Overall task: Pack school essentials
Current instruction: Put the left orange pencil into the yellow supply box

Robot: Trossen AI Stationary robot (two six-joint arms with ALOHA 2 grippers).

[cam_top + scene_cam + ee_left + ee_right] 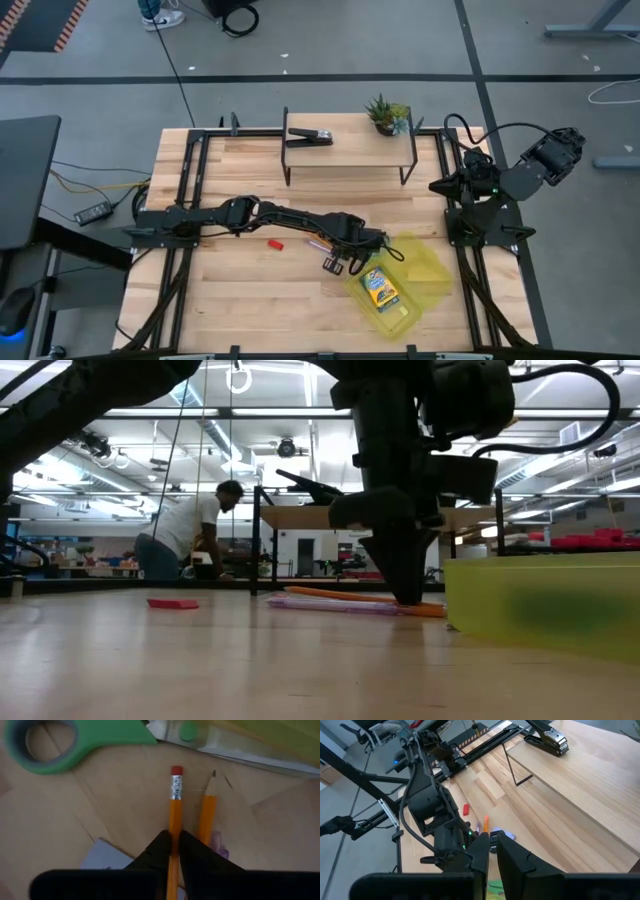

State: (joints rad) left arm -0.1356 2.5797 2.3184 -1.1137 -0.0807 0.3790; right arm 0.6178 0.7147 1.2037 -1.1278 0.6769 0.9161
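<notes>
Wooden tabletop [250, 290] carries risk: left gripper [174, 847] fingers pinch one orange pencil [174, 815], at ten o'clock from the yellow-green bin [425, 262], and its touching twin [207, 817] could roll away when lifted.

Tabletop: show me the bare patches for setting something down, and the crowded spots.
Free: the front-left boards, between the red piece and the table edge; also the strip between the left arm and the shelf. Crowded: around the left gripper, shut on a pencil beside the scissors, notepad and yellow bin.
</notes>
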